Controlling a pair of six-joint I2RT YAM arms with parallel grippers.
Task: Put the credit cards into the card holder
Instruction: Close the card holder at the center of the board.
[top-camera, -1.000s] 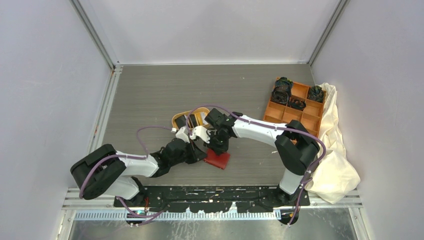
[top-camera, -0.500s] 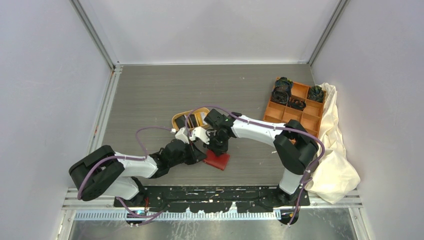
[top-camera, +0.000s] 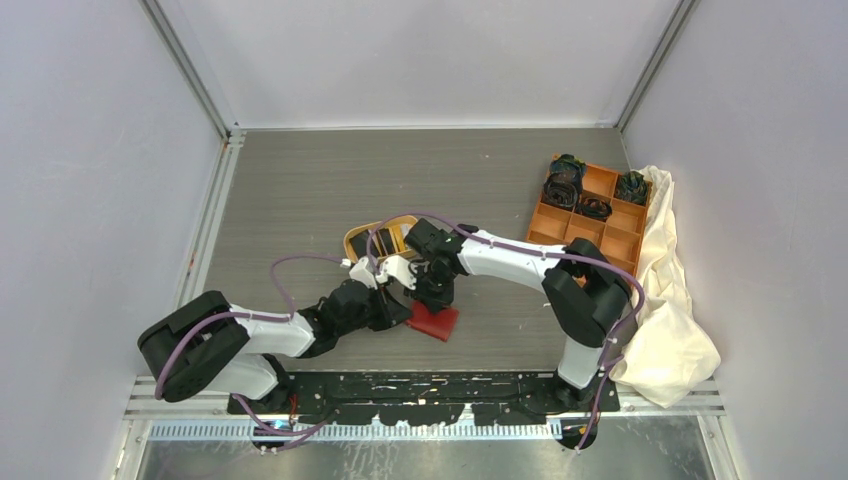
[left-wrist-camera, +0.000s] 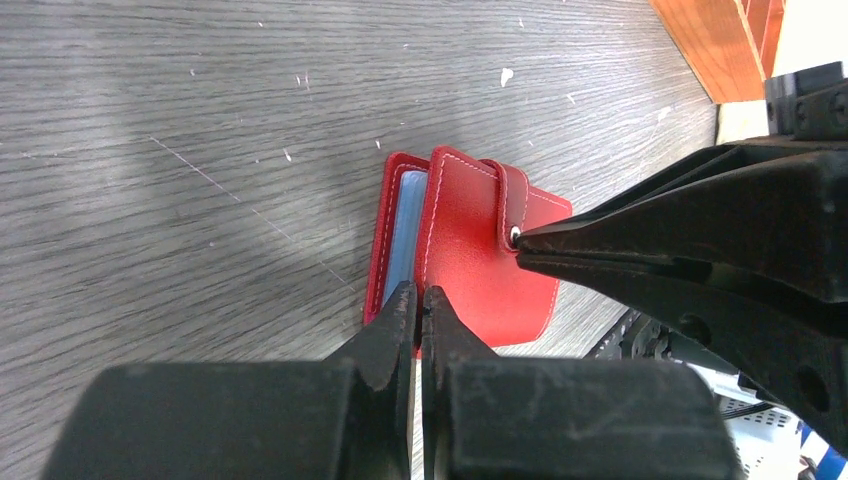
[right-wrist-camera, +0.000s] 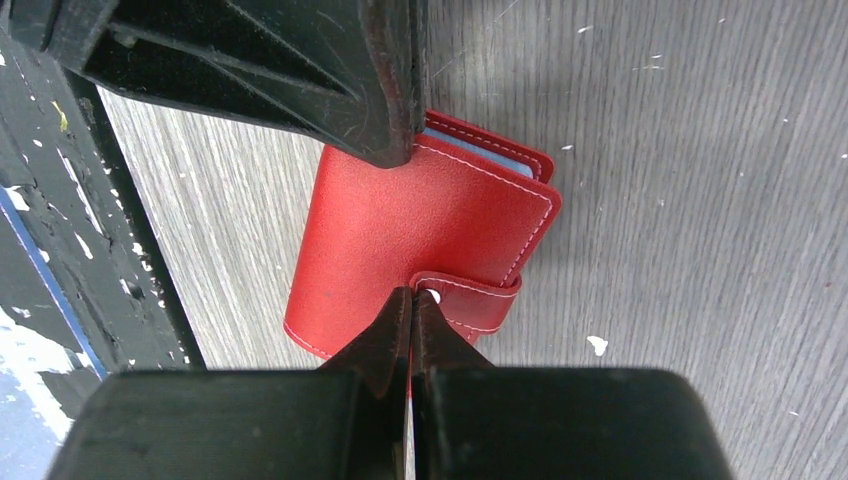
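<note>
Just right of the clamped-shut left gripper (left-wrist-camera: 421, 298) lies the red card holder (left-wrist-camera: 478, 262); the right gripper (right-wrist-camera: 411, 299), likewise closed, touches its clasp tab (right-wrist-camera: 482, 301).

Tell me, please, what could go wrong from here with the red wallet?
The shut right claw meets the clasp tab only at its snap, so it may slip off without opening it. The wallet has the shut left claw at one edge and the right one at its tab, so it may slide or pivot.
</note>
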